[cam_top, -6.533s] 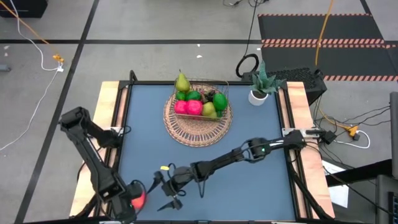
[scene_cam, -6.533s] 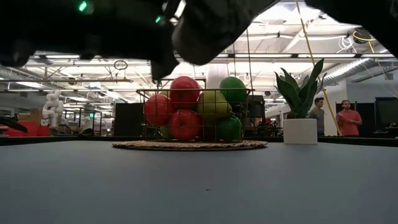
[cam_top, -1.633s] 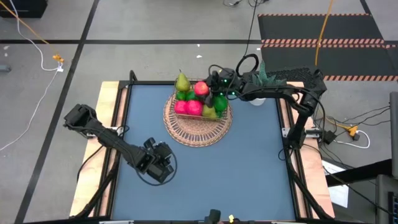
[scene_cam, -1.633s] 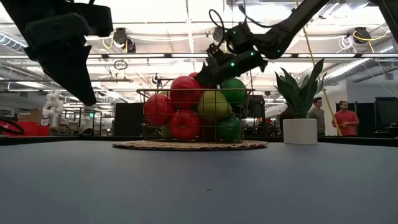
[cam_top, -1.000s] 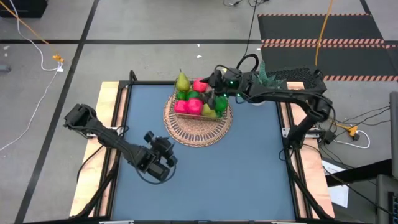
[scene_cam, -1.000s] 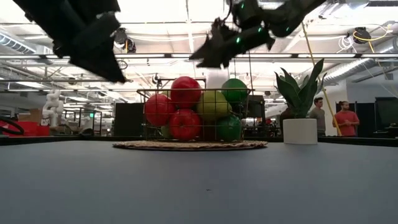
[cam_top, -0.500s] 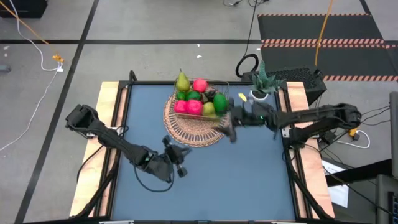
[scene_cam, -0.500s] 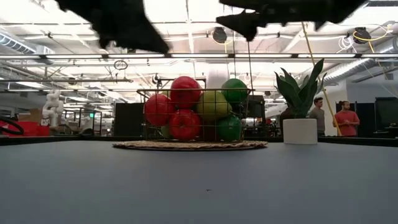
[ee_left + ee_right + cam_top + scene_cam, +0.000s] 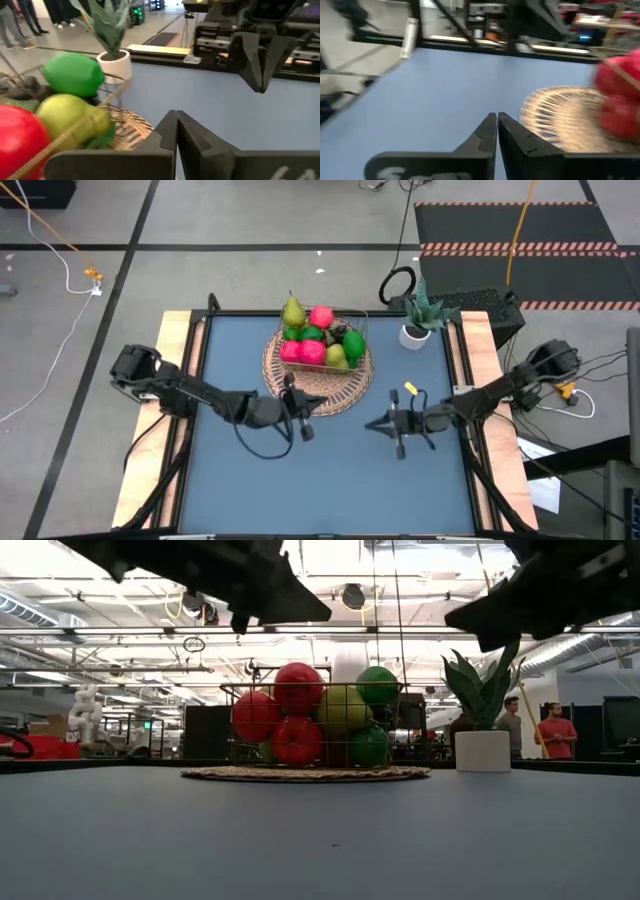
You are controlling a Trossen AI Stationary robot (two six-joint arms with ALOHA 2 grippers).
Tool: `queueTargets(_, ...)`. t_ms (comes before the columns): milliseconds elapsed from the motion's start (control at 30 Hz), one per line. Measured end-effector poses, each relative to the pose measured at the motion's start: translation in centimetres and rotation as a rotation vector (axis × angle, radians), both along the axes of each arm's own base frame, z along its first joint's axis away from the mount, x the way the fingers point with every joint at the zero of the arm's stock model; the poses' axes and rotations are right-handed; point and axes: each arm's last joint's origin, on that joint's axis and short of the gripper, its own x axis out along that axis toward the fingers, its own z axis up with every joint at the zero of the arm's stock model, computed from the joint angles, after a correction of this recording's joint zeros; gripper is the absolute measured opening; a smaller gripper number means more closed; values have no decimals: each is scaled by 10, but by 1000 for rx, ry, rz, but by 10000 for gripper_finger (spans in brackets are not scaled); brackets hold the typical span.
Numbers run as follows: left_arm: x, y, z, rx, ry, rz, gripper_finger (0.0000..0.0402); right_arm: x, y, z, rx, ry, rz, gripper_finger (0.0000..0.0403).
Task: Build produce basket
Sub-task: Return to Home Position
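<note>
The wire basket (image 9: 345,392) stands at the table's far middle. Its well holds the produce: a pear (image 9: 292,312), a pink-red apple (image 9: 322,317), limes (image 9: 353,343) and red fruit (image 9: 303,352). In the low view the fruit pile (image 9: 300,725) rises above the flat rim (image 9: 305,774). My left gripper (image 9: 298,418) hovers shut and empty at the basket's near-left rim. My right gripper (image 9: 376,425) is also shut and empty, and hangs over the mat to the near right of the basket. The left wrist view shows the lime (image 9: 74,74), a pear (image 9: 70,117) and the right gripper (image 9: 260,62).
A small white pot with a green plant (image 9: 415,330) stands at the far right corner, right of the basket. Bare blue mat (image 9: 330,490) lies along the near side. Wooden rails (image 9: 170,360) edge the table. Two people (image 9: 545,730) stand in the room beyond.
My right gripper has drawn back from above the basket toward the table's near-right and shut with nothing in it; the pink-red apple stays on the pile. My left gripper has swung from the near left toward the basket's near rim and shut.
</note>
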Motion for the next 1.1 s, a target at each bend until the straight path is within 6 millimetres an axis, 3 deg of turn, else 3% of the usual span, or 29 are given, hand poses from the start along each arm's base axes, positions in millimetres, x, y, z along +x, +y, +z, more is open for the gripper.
queueTargets(233, 0, 20, 20, 54, -81, 26, 3, -18, -12, 15, -66, -9, -39, 3)
queueTargets(533, -6, 22, 37, 91, -140, 10, 7, -54, -34, 44, 18, -71, 35, 1)
queueTargets(800, -7, 29, 22, 71, -108, 30, 15, -55, -49, 44, 37, -57, 89, 0)
queueTargets(1100, -33, 42, -10, -15, -208, 37, 9, -42, -69, 37, 113, -7, 167, 0)
